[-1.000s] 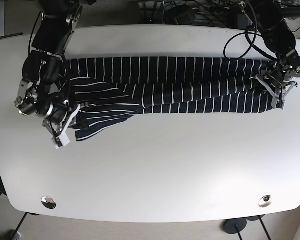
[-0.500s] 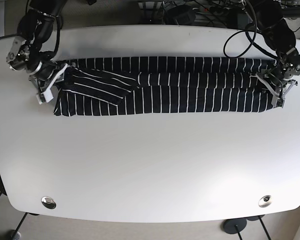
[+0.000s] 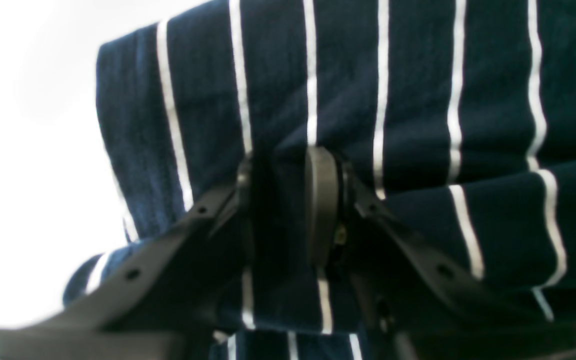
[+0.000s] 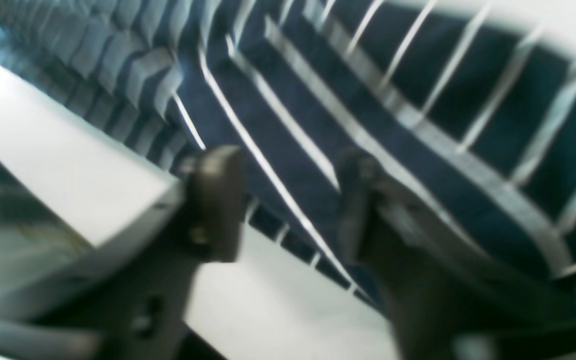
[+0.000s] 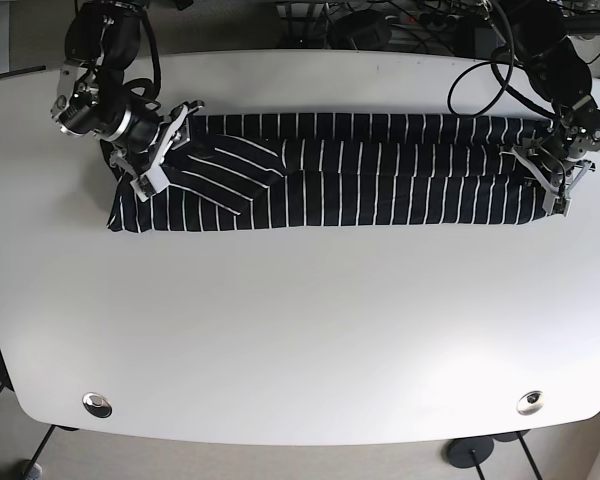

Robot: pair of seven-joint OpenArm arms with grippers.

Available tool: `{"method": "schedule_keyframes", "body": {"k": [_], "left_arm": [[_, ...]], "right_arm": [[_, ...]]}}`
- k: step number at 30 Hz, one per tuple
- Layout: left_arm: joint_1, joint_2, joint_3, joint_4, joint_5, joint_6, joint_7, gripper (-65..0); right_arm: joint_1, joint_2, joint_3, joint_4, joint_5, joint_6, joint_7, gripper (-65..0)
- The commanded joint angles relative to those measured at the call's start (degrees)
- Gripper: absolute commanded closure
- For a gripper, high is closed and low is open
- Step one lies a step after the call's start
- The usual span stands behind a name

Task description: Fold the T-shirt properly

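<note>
Along the table's (image 5: 300,330) far edge, the left gripper (image 5: 558,185) pinches the T-shirt (image 5: 360,185) while the right gripper (image 5: 160,150) hovers, jaws apart.

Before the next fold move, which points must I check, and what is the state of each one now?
1. Left claw shut on shirt: ok.
2. Right claw open, over the shirt: ok.
3. Shirt lies as one long band on the table: ok.
4. Sleeve flap at the right claw's end flat: not ok, it lies askew.
5. Shirt fully on the table: ok.
6. Layers under the band even: cannot tell.
</note>
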Motion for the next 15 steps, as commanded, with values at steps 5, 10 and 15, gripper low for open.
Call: {"method": "schedule_keyframes", "body": {"k": [5,10,15], "left_arm": [[-0.55,-0.97,-0.24,0.79,0.51,0.14,0.59,-11.9],[-3.19,-0.97,-2.35,6.41,-0.10,0.14,8.07,-13.2],[-4.51,-0.97,-10.61,12.13,-8.90,0.14,15.19,-42.1]], "right_arm": [[2.53,-0.05,-1.99,-11.95,-5.00,0.12,10.00,-15.2],[4.11,1.80,-1.99,-13.71,-4.91,0.12,10.08,-14.6],[4.03,1.54,-2.08,-11.25,-4.91,0.12,9.91,-14.6]]}}
